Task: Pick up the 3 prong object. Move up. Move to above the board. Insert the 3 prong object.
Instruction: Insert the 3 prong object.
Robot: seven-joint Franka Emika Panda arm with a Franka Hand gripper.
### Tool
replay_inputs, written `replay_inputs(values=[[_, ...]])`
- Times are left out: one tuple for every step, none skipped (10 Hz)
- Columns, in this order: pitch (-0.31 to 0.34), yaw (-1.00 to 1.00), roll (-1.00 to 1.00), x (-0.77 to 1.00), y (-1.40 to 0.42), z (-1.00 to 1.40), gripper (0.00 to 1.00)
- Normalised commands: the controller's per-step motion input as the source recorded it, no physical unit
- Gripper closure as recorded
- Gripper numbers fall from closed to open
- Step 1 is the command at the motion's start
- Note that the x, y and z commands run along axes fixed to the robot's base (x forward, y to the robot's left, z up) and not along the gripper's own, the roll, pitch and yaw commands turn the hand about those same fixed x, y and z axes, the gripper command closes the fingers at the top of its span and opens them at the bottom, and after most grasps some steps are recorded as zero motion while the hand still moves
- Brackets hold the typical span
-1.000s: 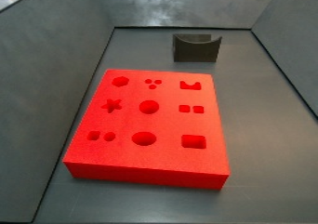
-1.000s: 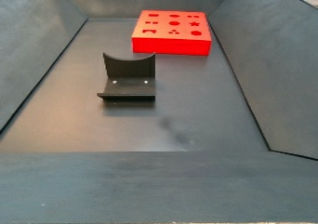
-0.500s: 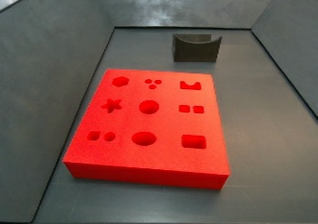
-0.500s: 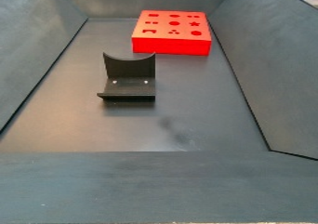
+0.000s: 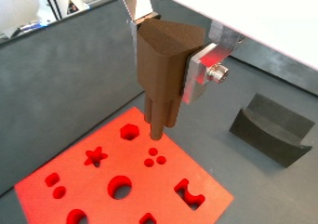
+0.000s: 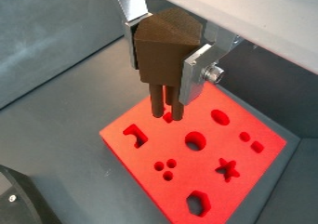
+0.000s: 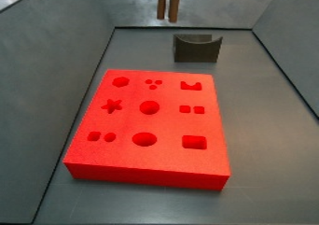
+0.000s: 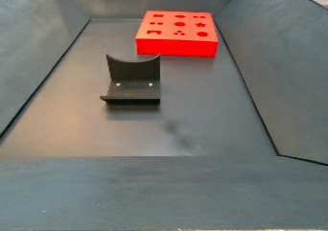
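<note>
Wrist views show us the tool (image 5: pixel 168 60) clamped on the brown three-pronged peg (image 6: pixel 165 65), prongs down, hanging clear above the bright red recessed board (image 6: pixel 199 153). In a side view only the peg's prong tips (image 7: pixel 169 3) show, nearer than the dark grey U-shaped block (image 7: pixel 197 47) on the table (image 7: pixel 262 107). We read no writing.

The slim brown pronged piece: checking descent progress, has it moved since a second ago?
Yes. In a side view the slim brown pronged piece, held by the tool, has dropped toward the bright red recessed board.
</note>
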Motion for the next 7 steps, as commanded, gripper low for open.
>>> replay_inputs(values=[[0.000,-0.35,0.02,0.00,0.21,-0.60,1.00],[0.000,-0.52,0.00,0.00,0.23,-0.58,1.00],[0.000,-0.54,0.00,0.00,0.18,-0.51,1.00],[0.000,-0.60,0.00,0.00,0.10,-0.54,1.00],[-0.019,-0.65,0.02,-0.05,0.00,-0.60,1.00],[-0.084,-0.68,0.05,-0.13,-0.02,-0.69,1.00],[-0.099,-0.64,0.08,-0.04,-0.11,-0.71,1.00]])
